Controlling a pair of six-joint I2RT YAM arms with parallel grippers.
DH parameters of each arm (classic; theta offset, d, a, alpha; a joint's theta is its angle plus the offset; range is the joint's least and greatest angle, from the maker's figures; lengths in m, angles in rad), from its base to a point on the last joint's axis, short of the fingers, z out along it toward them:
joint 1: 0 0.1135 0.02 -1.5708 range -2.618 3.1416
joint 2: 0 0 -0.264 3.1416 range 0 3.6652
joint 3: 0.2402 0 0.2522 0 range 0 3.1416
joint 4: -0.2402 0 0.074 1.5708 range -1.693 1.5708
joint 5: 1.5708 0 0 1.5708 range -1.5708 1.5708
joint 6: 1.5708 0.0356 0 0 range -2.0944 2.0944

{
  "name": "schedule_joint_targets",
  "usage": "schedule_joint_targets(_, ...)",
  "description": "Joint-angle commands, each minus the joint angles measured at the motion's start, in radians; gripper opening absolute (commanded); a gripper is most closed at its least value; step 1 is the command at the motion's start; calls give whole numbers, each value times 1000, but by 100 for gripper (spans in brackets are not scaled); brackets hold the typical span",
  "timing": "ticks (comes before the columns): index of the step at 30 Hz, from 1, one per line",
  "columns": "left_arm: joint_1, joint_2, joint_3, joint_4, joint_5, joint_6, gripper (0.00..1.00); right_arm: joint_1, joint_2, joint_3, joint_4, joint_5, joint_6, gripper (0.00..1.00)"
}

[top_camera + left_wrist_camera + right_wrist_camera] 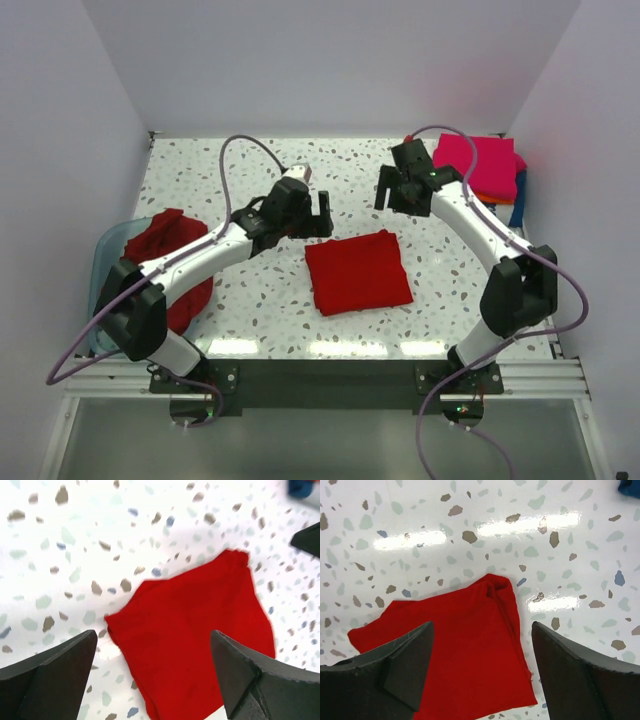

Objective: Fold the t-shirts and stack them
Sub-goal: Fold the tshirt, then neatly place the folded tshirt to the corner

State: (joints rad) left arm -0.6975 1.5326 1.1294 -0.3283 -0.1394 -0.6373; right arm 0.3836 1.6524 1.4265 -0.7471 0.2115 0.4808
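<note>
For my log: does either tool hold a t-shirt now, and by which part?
Nothing is held. Left tool and right tool are open, not touching the folded red t-shirt.

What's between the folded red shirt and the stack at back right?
No object lies on the table between the red shirt and the stack. Only the right arm itself crosses that line in the top view, its gripper open.

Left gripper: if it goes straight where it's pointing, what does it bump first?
Probably the folded red t-shirt: it lies flat on the table, framed by the open left gripper in its wrist view. Nothing shows in between, though depth is unclear.
</note>
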Motion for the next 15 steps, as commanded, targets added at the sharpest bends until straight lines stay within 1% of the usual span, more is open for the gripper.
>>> schedule_joint_targets(1, 1, -58, 69, -55, -58, 56, 100, -2, -78, 39, -6, -53, -28, 82)
schedule_joint_targets(7, 0, -136, -68, -15, -17, 34, 100, -15, -183, -110, 35, -129, -48, 87)
schedule_joint_targets(8, 0, -146, -104, -5, -3, 28, 100, -18, -209, -150, 44, -141, -53, 96)
schedule_joint_targets(9, 1, -156, -124, 6, 4, 28, 100, -22, -223, -170, 57, -170, -53, 99)
schedule_joint_targets(15, 0, -264, -279, 100, 90, 22, 100, -61, -305, -319, 126, -296, -53, 99)
